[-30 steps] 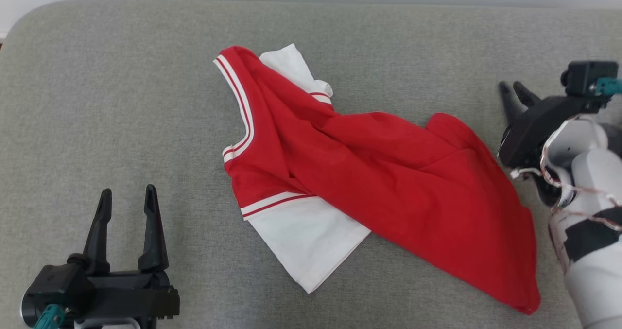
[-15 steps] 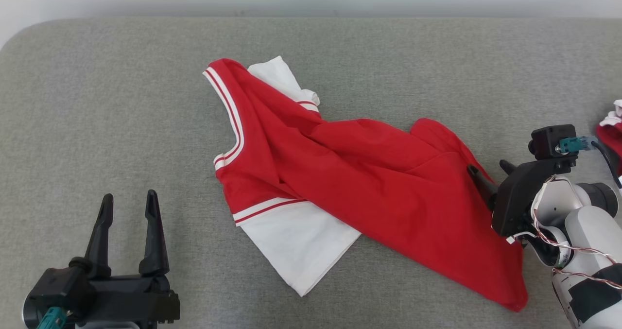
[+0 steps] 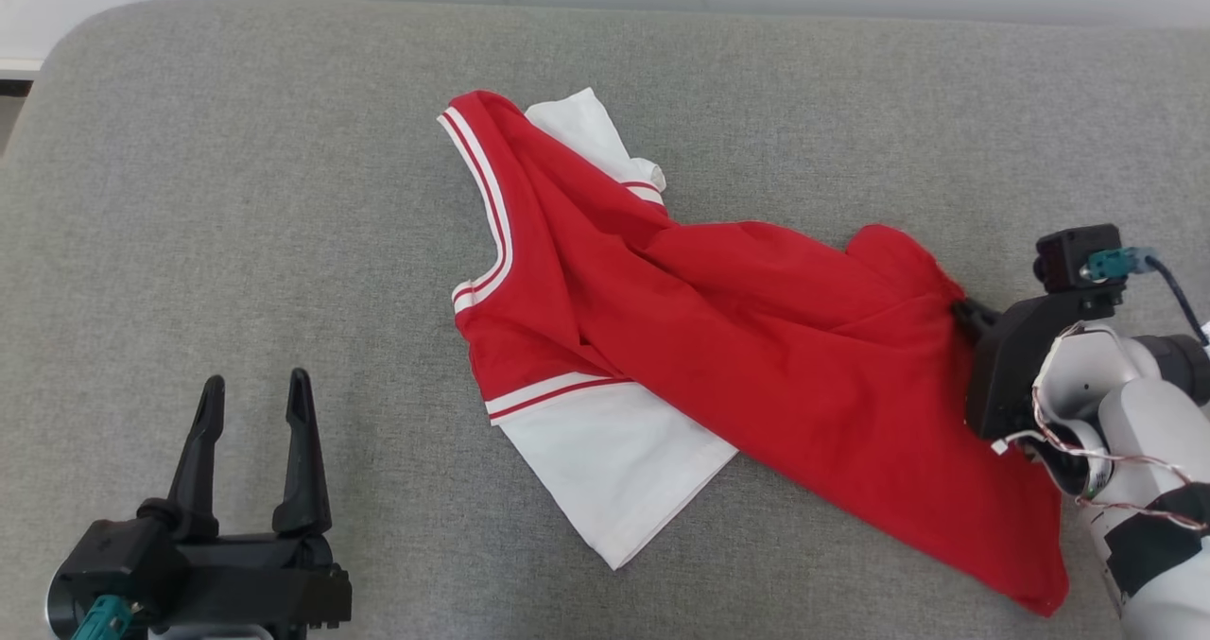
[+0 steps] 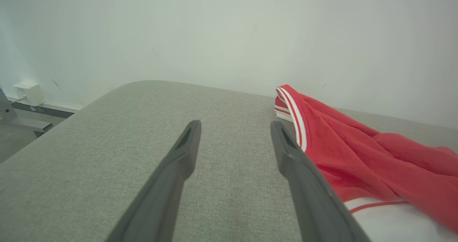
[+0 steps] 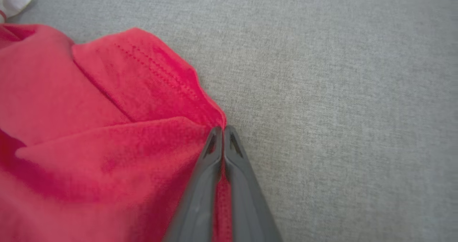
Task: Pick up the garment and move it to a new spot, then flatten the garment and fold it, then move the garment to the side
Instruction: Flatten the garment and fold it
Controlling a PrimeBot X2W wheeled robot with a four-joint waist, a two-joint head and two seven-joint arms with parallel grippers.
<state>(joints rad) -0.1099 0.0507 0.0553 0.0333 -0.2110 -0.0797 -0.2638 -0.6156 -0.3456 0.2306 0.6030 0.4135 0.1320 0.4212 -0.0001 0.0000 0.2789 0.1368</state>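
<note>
- Your right gripper [image 5: 222,130] has its two fingers [image 5: 202,188] pressed together, pinching a fold at the red hem of the jersey [image 5: 107,127].
- Your left gripper [image 3: 250,389] stands wide open and empty, well apart from the cloth.
- The red-and-white jersey lies rumpled on the middle of the grey padded surface [image 3: 236,196].
- The step in hand looks like the flattening. Next you would pull the hem outward to spread the jersey, keeping the thin pinch from slipping.

Grey cushion [image 3: 236,167]; crumpled red-white garment [image 3: 756,356] lying on it

Tips of right jaws seemingly hidden in garment [image 3: 803,366] fold, forearm [image 3: 1139,413] cropped
</note>
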